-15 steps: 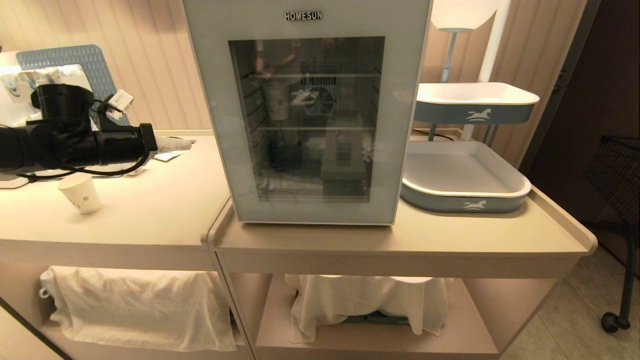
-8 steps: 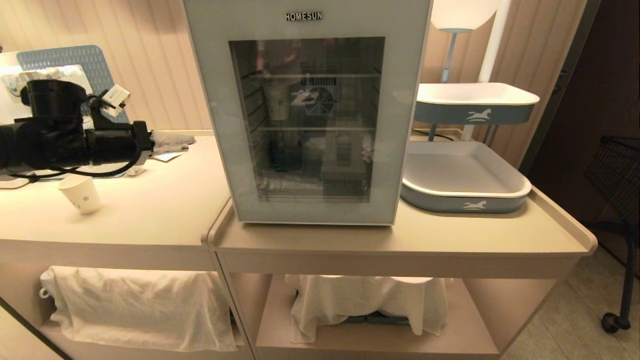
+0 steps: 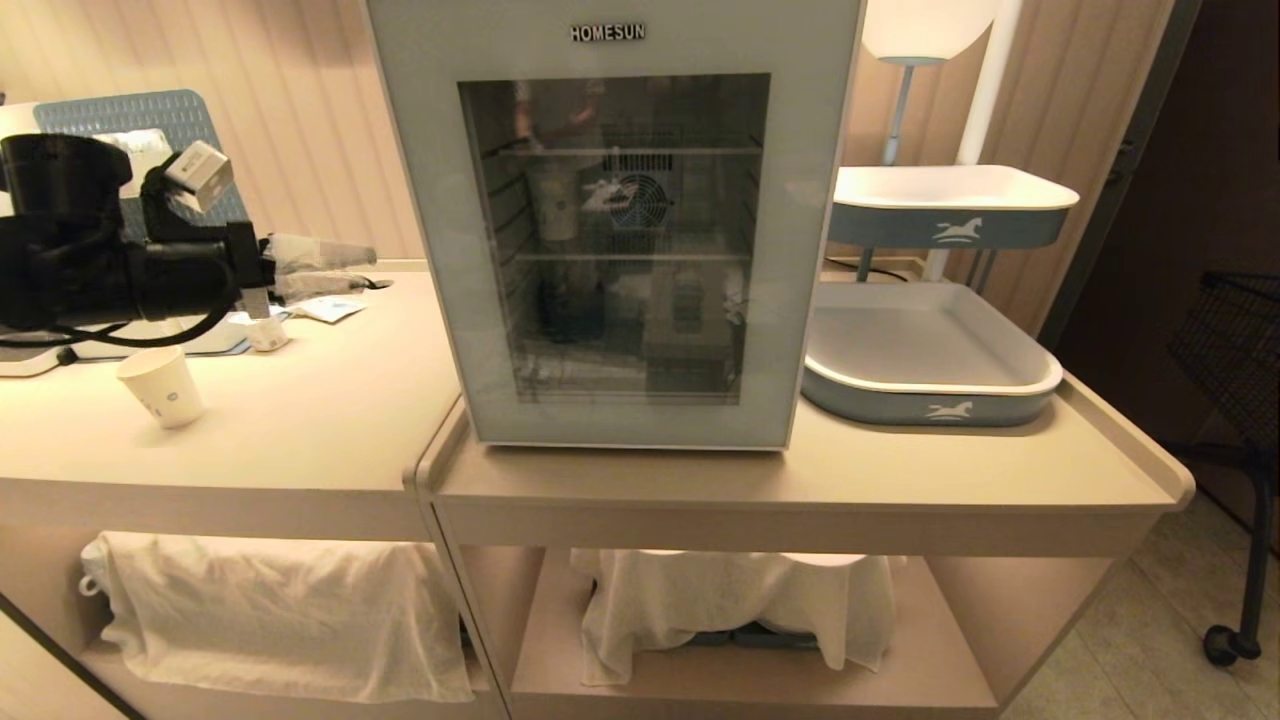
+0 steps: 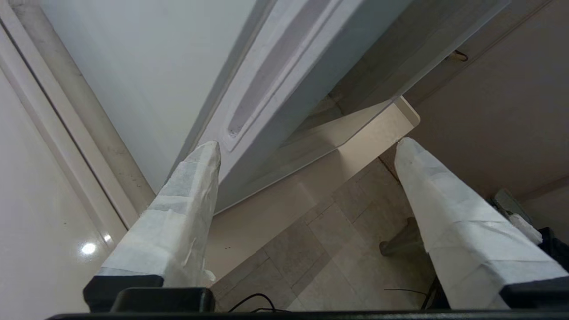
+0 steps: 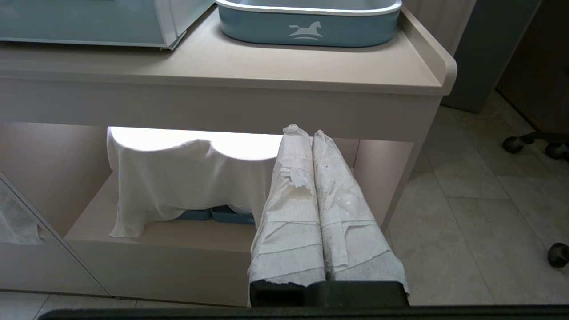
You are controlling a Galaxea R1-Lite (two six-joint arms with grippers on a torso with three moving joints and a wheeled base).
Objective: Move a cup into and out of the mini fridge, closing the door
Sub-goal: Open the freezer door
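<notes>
One cup stands upright near the counter's front left edge, free of any grip. Above and behind it the left gripper hangs with its wrapped fingers spread wide, holding nothing. To the right, the fridge stands at the next counter's front edge, its door closed. The right gripper, fingers pressed together and empty, sits low before the shelf.

Beige counter — the cup at left, the mini fridge mid, blue-grey tray right.
</notes>
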